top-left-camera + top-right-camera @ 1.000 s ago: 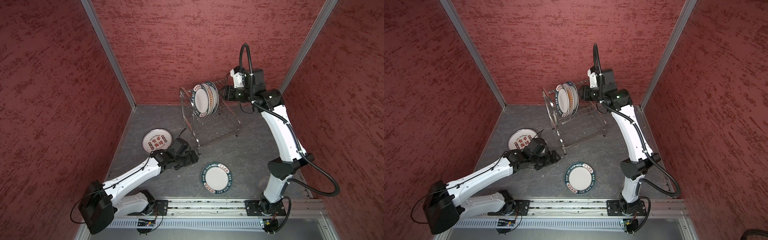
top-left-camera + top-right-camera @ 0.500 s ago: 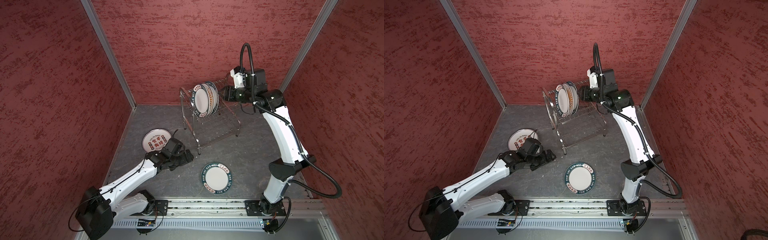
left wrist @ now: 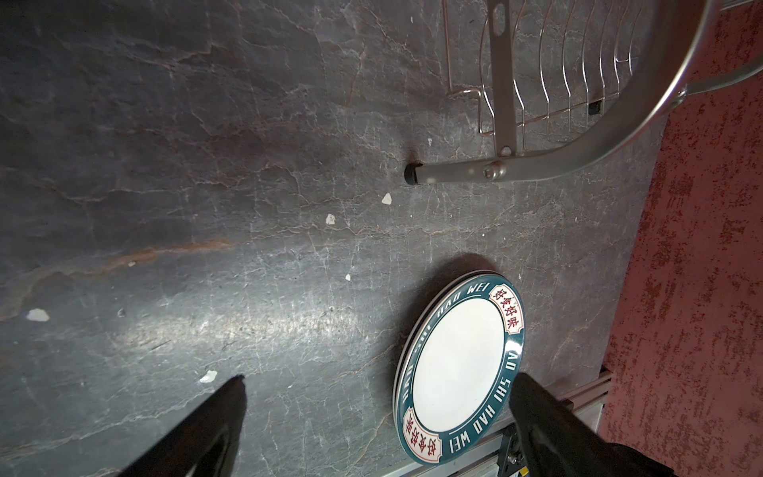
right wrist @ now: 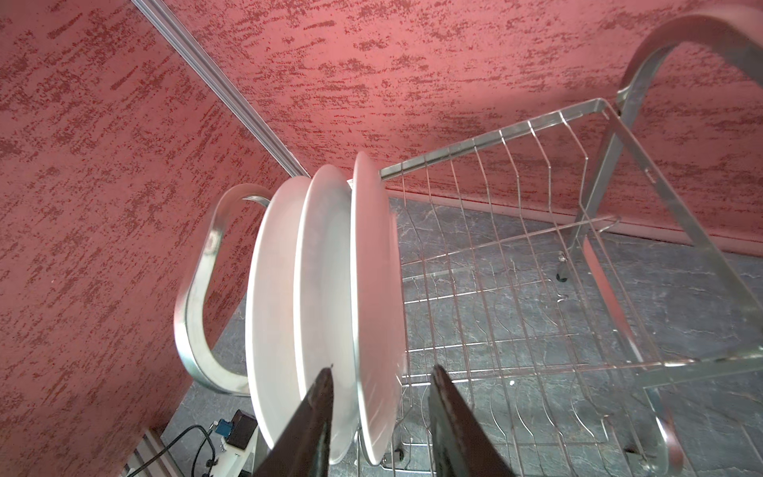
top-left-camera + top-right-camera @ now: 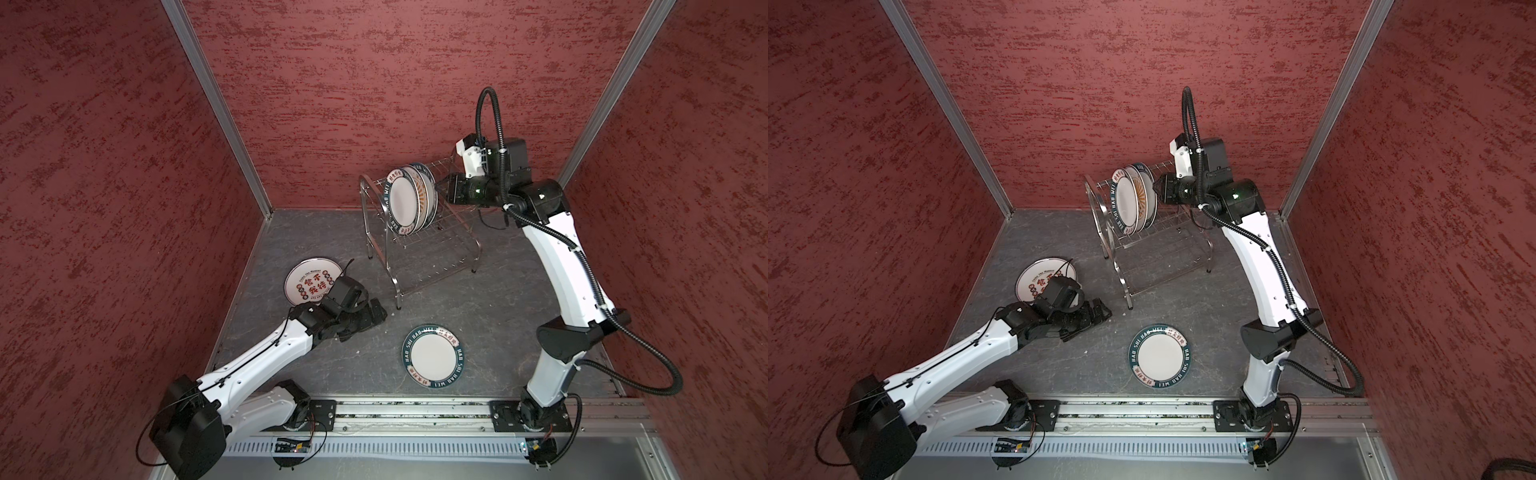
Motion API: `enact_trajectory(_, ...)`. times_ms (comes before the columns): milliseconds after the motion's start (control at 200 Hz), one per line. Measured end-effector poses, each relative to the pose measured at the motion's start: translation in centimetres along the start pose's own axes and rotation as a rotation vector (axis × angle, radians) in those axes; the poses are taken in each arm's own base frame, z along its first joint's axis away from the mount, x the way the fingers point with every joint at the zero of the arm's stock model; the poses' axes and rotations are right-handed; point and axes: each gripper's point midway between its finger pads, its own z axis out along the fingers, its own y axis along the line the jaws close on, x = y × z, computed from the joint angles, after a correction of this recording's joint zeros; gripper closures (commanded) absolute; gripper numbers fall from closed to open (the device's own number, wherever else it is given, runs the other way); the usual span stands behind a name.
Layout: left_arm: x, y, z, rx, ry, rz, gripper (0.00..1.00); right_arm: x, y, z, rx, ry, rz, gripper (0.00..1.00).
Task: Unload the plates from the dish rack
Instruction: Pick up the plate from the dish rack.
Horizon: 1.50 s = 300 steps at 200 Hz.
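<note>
Since the earlier frames the right gripper point(image 5: 439, 192) has closed in on the racked plates point(image 5: 405, 199) and its jaws have narrowed, while the left gripper point(image 5: 379, 313) has drawn back slightly toward the left edge of the table point(image 5: 498, 299). In both top views the dish rack point(image 5: 455, 239) stands in the back half of the table, midway between the side edges. Its long axis runs left to right, with the right end turned slightly toward the back edge. Three plates stand on edge at the left end of its upper tier, printed faces toward the left edge and white backs toward the right gripper, which is level with them and just beside the rearmost. A character plate point(image 5: 309, 277) lies flat near the left edge, partly hidden by the left arm point(image 5: 266, 357). A lettered plate point(image 5: 432, 353) lies flat near the middle of the front edge. Left wrist view: the left gripper point(image 3: 377, 376) is spread wide and holds nothing. The lettered plate point(image 3: 458, 367) tops a stack, with further rims visible beneath. One tube leg of the dish rack point(image 3: 454, 173) stands apart from it. Right wrist view: the right gripper point(image 4: 383, 367) is not clamped. Its fingers point(image 4: 452, 425) stand either side of the nearest plate's rim, with a gap showing at the outer finger; contact on the other side cannot be told.
</note>
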Motion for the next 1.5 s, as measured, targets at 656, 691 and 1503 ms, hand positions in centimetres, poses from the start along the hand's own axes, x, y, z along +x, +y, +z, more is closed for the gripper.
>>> enact_trajectory(656, -0.4, 0.0, 0.0, 0.004, -0.011, -0.001, 0.01, 2.2, -0.9, 4.5, 0.028, 0.077, 0.003, 0.76)
enact_trajectory(691, -0.4, 0.0, 0.0, 0.004, -0.011, 0.0, 0.0, 2.2, -0.8, 4.5, 0.029, 0.076, 0.0, 0.77)
enact_trajectory(1503, -1.0, 0.3, 0.8, -0.039, -0.004, 0.003, 0.01, -0.1, -2.6, 3.2, 0.237, -0.03, -0.095, 1.0)
